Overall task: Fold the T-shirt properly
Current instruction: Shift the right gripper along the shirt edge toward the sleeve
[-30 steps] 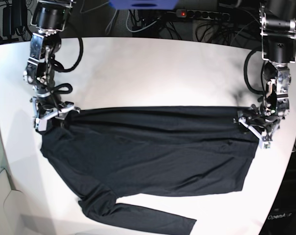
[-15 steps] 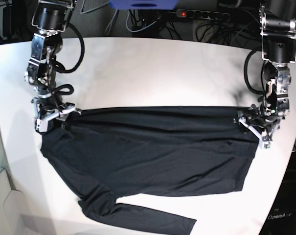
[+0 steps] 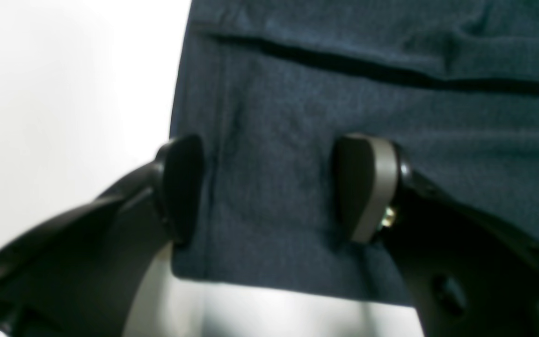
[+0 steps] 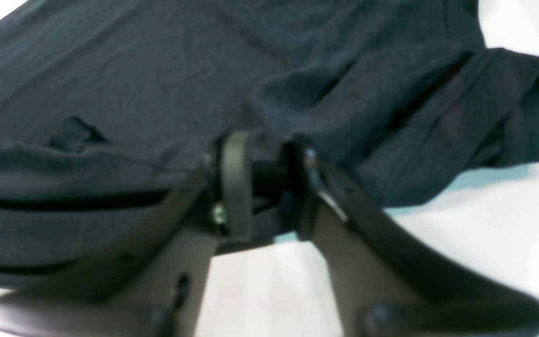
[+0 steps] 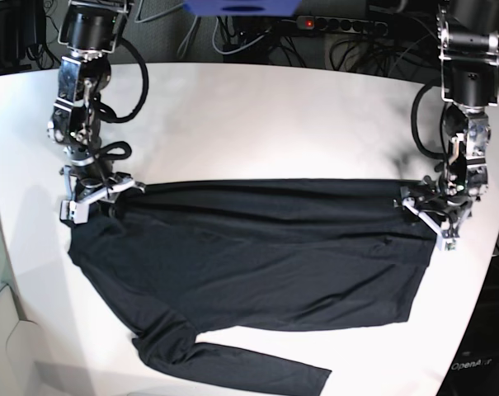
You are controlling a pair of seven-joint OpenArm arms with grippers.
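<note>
Seemingly mid-fold, the shirt (image 5: pixel 249 264) lies flat across the middle of the white table (image 5: pixel 257 115) in the base view, its upper part already doubled over into a long band, one sleeve trailing to the lower centre of the frame. Each arm sits at one end of that band, probably so both corners can be lifted together. In the left wrist view, the left gripper (image 3: pixel 269 187) stands wide open, straddling the shirt's corner: one pad (image 3: pixel 183 187) sits by the hem at centre left, the other rests on the cloth at centre right, nothing pinched between them. That placement looks like a setup for closing on the edge. In the right wrist view, the right gripper (image 4: pixel 267 187) has its jaws drawn close together at frame centre, with dark fabric showing around them; the blur makes it hard to judge whether it is pinching the shirt. The folded sleeve end lies at upper right.
</note>
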